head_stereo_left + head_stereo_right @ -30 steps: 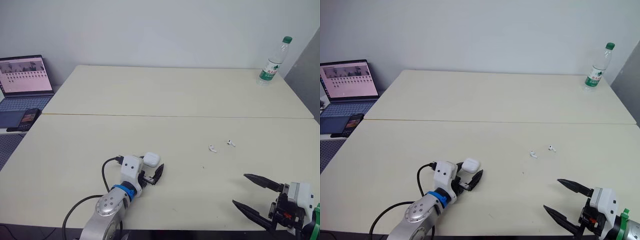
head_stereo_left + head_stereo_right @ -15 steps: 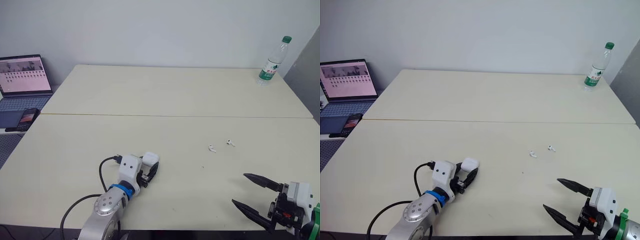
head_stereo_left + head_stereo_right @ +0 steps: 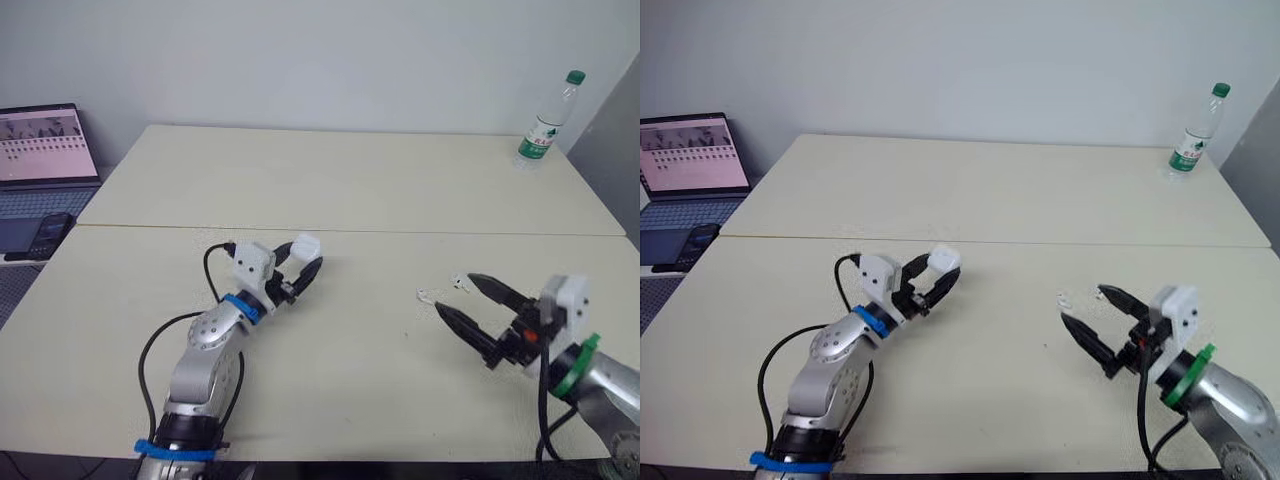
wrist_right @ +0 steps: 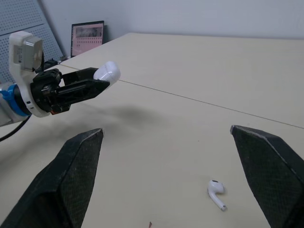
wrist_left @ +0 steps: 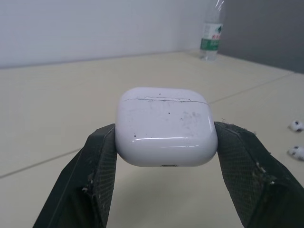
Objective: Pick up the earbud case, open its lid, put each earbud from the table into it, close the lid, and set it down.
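Note:
The white earbud case (image 5: 165, 126), lid closed, is held off the table between the two black fingers of my left gripper (image 3: 305, 258), left of centre. Two white earbuds lie on the table right of centre, one (image 3: 425, 296) nearer the middle and one (image 3: 459, 283) just right of it. My right gripper (image 3: 455, 294) is open, and its fingertips straddle the spot where the earbuds lie. In the right wrist view one earbud (image 4: 216, 192) lies on the table between the spread fingers, with the held case (image 4: 107, 71) beyond.
A water bottle (image 3: 545, 125) stands at the table's far right corner. A laptop (image 3: 45, 150) and a phone (image 3: 50, 235) sit on a side desk to the left. A seam (image 3: 400, 232) runs across the table (image 3: 340, 180).
My left gripper shut on the case and lifted it up and away from the table. My right gripper moved forward from the near edge to the earbuds, still open.

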